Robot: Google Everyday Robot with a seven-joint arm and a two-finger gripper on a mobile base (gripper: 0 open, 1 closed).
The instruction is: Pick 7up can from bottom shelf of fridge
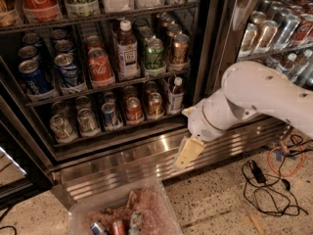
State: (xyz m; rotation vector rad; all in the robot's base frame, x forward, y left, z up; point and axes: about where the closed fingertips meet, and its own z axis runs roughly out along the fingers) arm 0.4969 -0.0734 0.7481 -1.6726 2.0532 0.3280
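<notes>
The fridge (29, 146) stands open with wire racks of cans and bottles. On the bottom shelf (112, 131), pale silvery-green 7up cans (62, 127) stand in the left rows, one beside it (87, 121) and more behind. To their right stand a blue can (108, 115), a red can (133, 109), a brown can (155, 104) and a small bottle (175, 94). My gripper (188, 153) hangs on the white arm in front of the ribbed steel base panel (127, 163), below and right of the bottom shelf, far from the 7up cans and holding nothing I can see.
A clear plastic bin (78, 212) with a few cans sits on the floor below the fridge. Black and orange cables (274, 180) lie on the floor at right. A second cooler (279, 28) with silver cans stands right. A darker green can (154, 54) is on the middle rack.
</notes>
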